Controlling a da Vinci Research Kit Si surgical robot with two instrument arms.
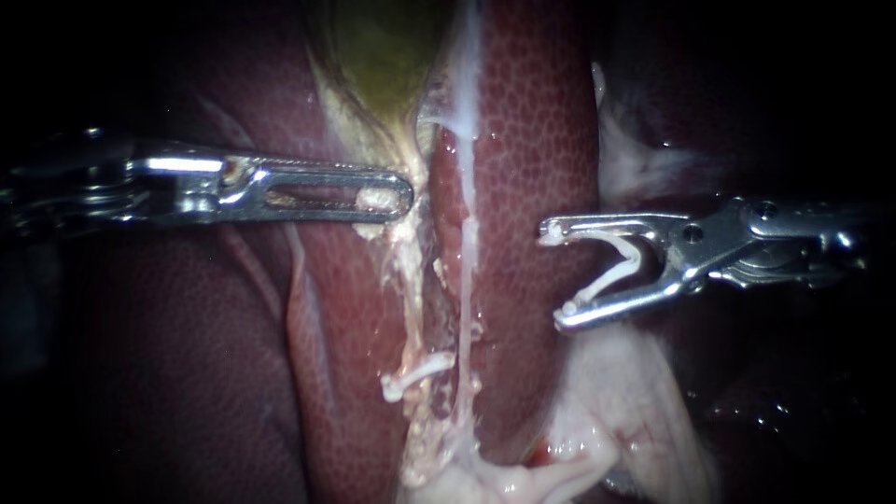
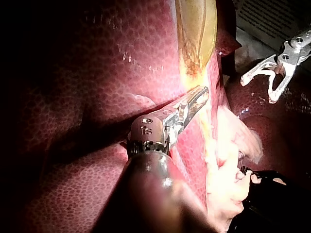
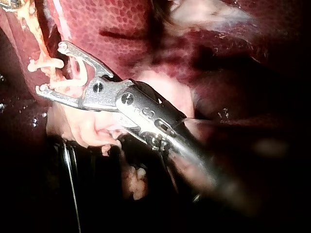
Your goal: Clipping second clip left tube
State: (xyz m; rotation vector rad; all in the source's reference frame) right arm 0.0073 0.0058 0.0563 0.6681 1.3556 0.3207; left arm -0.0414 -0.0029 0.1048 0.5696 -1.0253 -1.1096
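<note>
My left instrument (image 1: 387, 201) comes in from the left, its slotted jaws shut on pale tissue at the lower end of the green-yellow gallbladder (image 1: 383, 47). Below that grip the ragged left tube (image 1: 409, 280) runs down, and a white clip (image 1: 415, 371) sits across it low down. A thin whitish right tube (image 1: 467, 252) runs beside it. My right instrument (image 1: 554, 277) stands off to the right of both tubes. Its jaws are spread wide and hold an open white clip (image 1: 611, 271) between them. The right wrist view shows these jaws (image 3: 49, 68) near the tube; the left wrist view shows the left jaws (image 2: 197, 99).
Dark red liver (image 1: 532, 140) lies on both sides of the tubes. Pale fatty tissue (image 1: 616, 401) bulges below my right instrument. In the left wrist view my right instrument (image 2: 257, 90) hangs beyond the gallbladder (image 2: 194, 29).
</note>
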